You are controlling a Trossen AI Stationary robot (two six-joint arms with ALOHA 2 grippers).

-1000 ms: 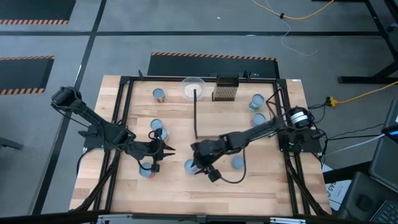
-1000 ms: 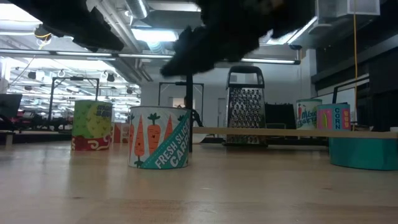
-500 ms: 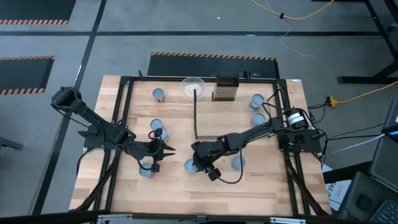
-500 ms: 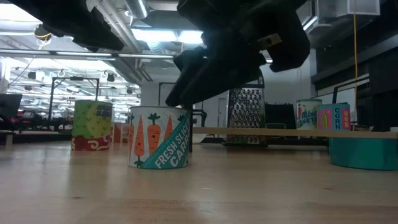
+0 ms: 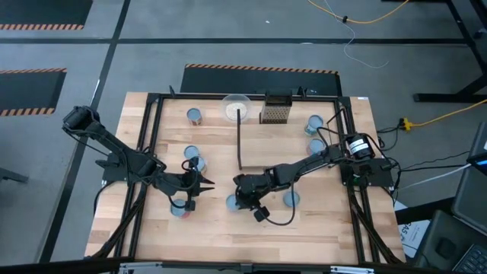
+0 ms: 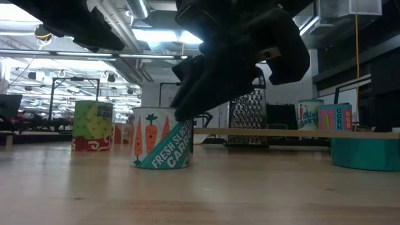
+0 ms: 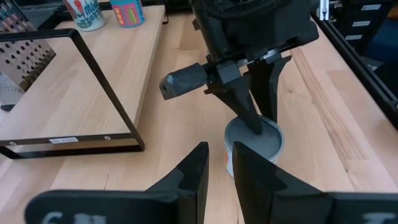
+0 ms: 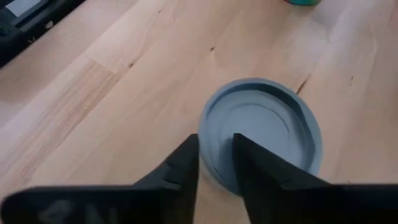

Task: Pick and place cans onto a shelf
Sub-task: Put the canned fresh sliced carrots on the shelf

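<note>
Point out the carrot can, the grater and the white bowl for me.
carrot can (image 6: 161, 146), low view, on its front label.
grater (image 6: 249, 115), low view, on its perforated metal face.
white bowl (image 5: 236, 106), high view, on its pale inside.

Wooden tabletop (image 5: 319, 228), black frame, fills centre of high view. Directly on it: cans at upper left (image 5: 195, 116), left of centre (image 5: 191, 153), lower left (image 5: 179, 208), lower centre (image 5: 231, 202) and (image 5: 290, 199), right (image 5: 314, 123); whitish bowl (image 5: 236, 107) and dark grater (image 5: 275, 109) at top centre.
</note>
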